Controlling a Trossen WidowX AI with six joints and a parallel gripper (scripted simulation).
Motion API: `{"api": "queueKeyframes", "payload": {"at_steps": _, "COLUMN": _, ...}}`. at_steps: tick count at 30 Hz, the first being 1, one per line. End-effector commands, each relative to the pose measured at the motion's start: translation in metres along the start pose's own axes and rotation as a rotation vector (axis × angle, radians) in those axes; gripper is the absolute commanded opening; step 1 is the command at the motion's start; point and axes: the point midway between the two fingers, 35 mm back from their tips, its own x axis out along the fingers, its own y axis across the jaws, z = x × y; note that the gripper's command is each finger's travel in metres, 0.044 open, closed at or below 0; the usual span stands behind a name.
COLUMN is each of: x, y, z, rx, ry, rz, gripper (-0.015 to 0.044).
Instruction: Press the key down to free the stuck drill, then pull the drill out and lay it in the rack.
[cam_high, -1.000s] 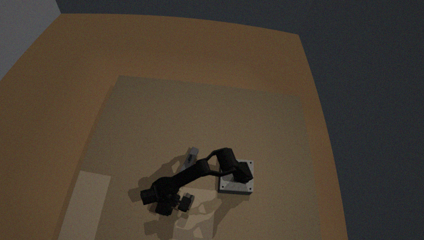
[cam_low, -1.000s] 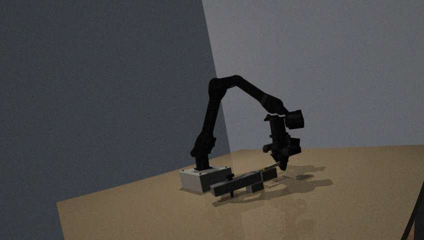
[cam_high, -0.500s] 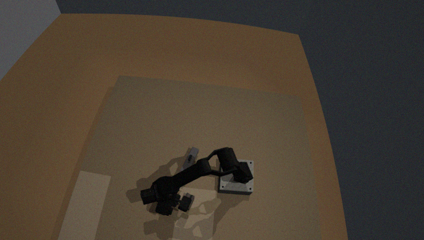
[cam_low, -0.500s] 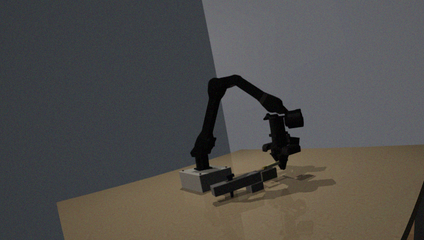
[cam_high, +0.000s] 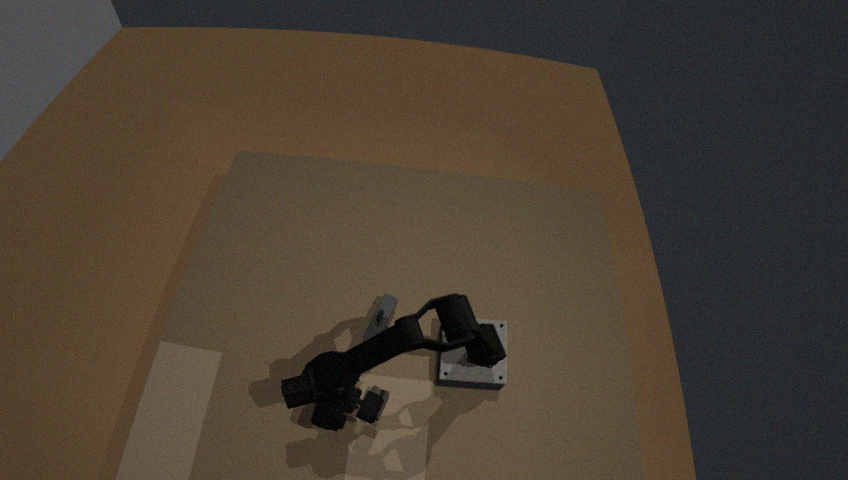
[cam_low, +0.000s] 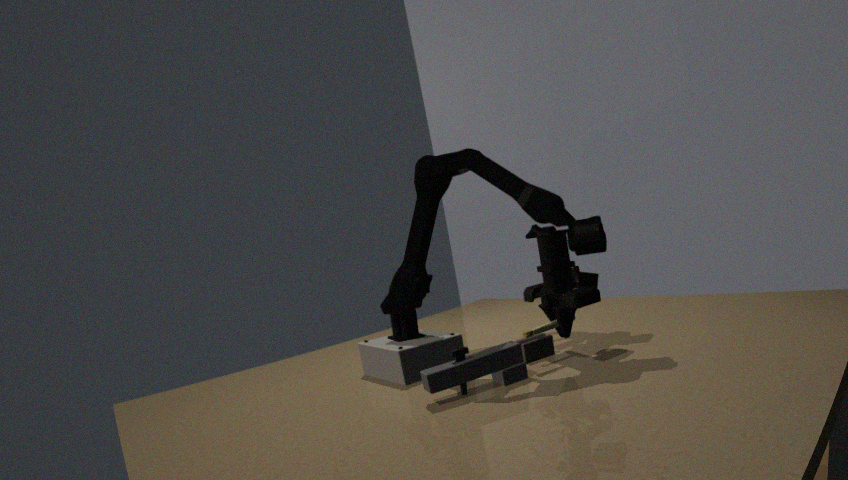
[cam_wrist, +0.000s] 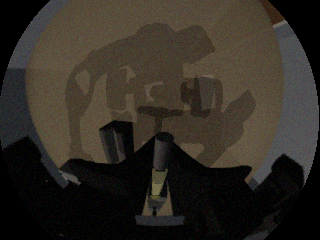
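Over the far end of the grey block (cam_high: 382, 320) (cam_low: 476, 364), I have the gripper (cam_high: 351, 410) (cam_low: 565, 334) (cam_wrist: 160, 139) clamped on the drill (cam_low: 540, 328) (cam_wrist: 159, 184), which slants from its tip; if I swing sideways too low, its free end could snag and twist loose.

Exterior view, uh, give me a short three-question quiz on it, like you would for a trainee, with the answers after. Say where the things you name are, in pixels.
1. Short answer: what is the end effector (cam_low: 564, 334) (cam_wrist: 160, 139) gripping?
2. True or false: the arm stands on a pale box (cam_low: 381, 364) (cam_high: 455, 373).
3. Pick one: where is the black peg (cam_low: 460, 354) (cam_high: 379, 316)? (a) on the pale box (b) in the end effector (c) through the long grey bar (cam_low: 490, 362) (cam_high: 388, 302)

Key: 1. the drill (cam_low: 542, 328) (cam_wrist: 159, 182); 2. true; 3. c
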Motion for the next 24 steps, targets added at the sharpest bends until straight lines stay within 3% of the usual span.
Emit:
{"api": "queueKeyframes", "payload": {"at_steps": 1, "x": -0.0033, "y": -0.0007, "z": 0.0003, "rx": 0.0, "ry": -0.003, "rz": -0.005, "gripper": 0.0}}
{"api": "queueKeyframes", "payload": {"at_steps": 24, "x": -0.0079, "y": 0.0001, "z": -0.0009, "rx": 0.0, "ry": -0.003, "rz": -0.005, "gripper": 0.0}}
